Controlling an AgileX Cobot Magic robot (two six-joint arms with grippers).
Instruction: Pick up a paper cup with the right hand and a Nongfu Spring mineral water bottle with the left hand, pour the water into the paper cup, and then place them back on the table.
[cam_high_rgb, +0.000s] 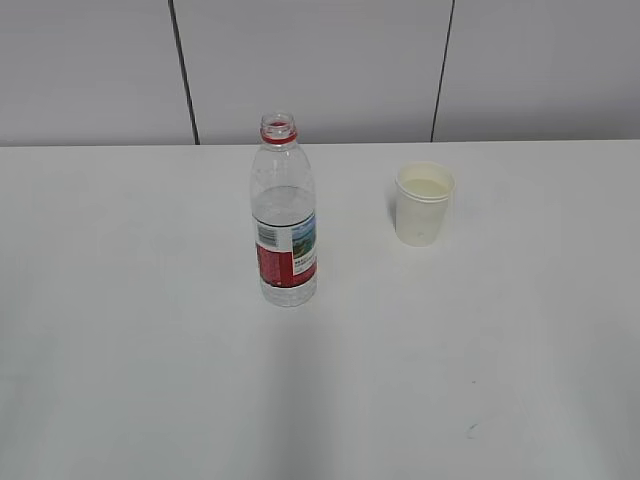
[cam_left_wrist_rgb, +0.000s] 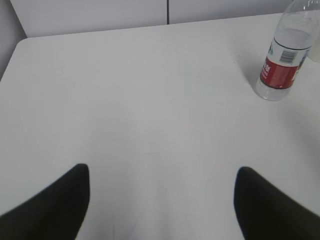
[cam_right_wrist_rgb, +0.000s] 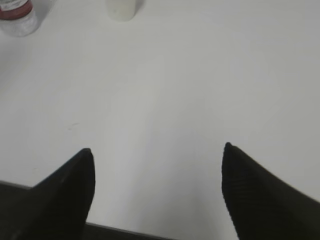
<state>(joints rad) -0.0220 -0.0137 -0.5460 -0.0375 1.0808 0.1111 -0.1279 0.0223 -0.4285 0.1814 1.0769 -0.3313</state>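
- The uncapped clear plastic bottle with red-and-white label (cam_high_rgb: 284, 222) stands mid-frame on the white tabletop (cam_high_rgb: 120, 350); the cream paper cup (cam_high_rgb: 424, 204) stands upper right, apart, apparently holding liquid.
- Left tool (cam_left_wrist_rgb: 162, 172) and right tool (cam_right_wrist_rgb: 157, 152) both gape wide, empty.
- Judging by this: either nothing is grasped yet, or both things are already set back.

Bottle (cam_high_rgb: 284, 215) stands left of cup (cam_high_rgb: 424, 204) on table (cam_high_rgb: 130, 350).

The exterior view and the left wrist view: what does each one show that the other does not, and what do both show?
Only the exterior view shows the whole cup, standing upright to the right of the bottle, with liquid inside, and the bottle's open neck. Only the left wrist view shows the left pincer, open and empty, away from the bottle. Both show the bottle upright on the table, partly filled.
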